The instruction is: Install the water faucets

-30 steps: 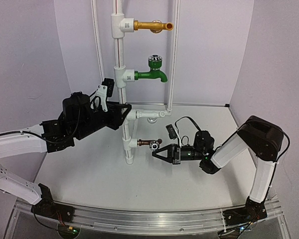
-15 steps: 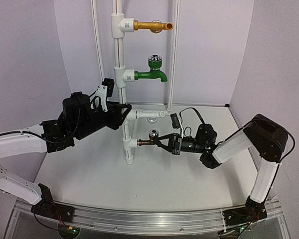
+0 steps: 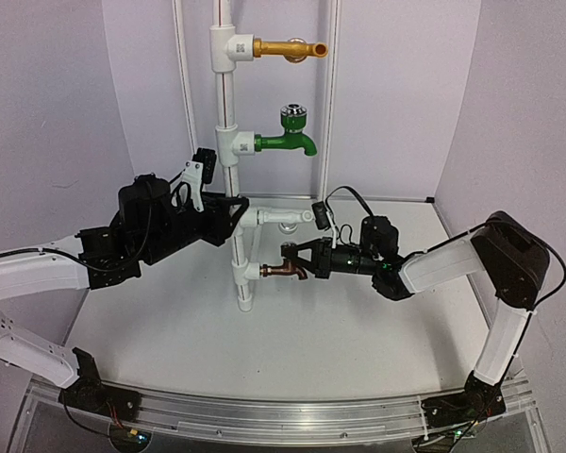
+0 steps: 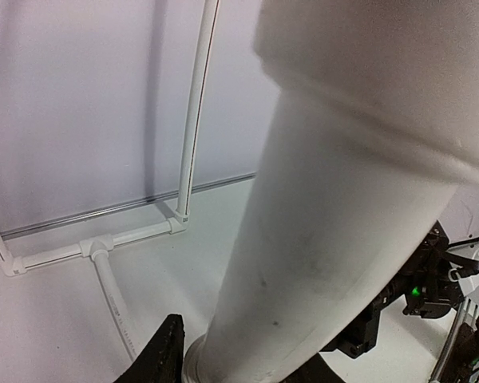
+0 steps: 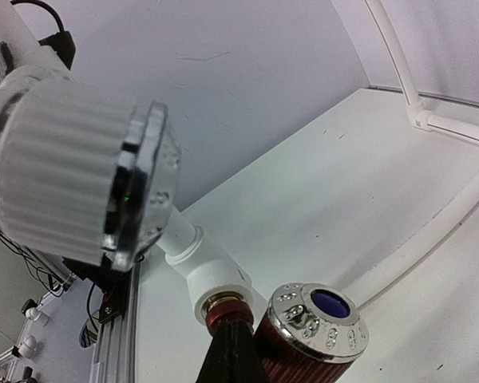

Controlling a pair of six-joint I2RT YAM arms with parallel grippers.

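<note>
**Brown tap lying level at the lowest fitting**

From above, the tap is lying horizontal, threaded end at the fitting low on the white pipe, spout pointing right and curving down. The right hand is closed on nothing, its fingertips against the tap's side, and the left hand is gripping the pipe higher up. On the left wrist, that pipe is filling the frame. On the right wrist, the tap's silver knob is facing the camera
</note>
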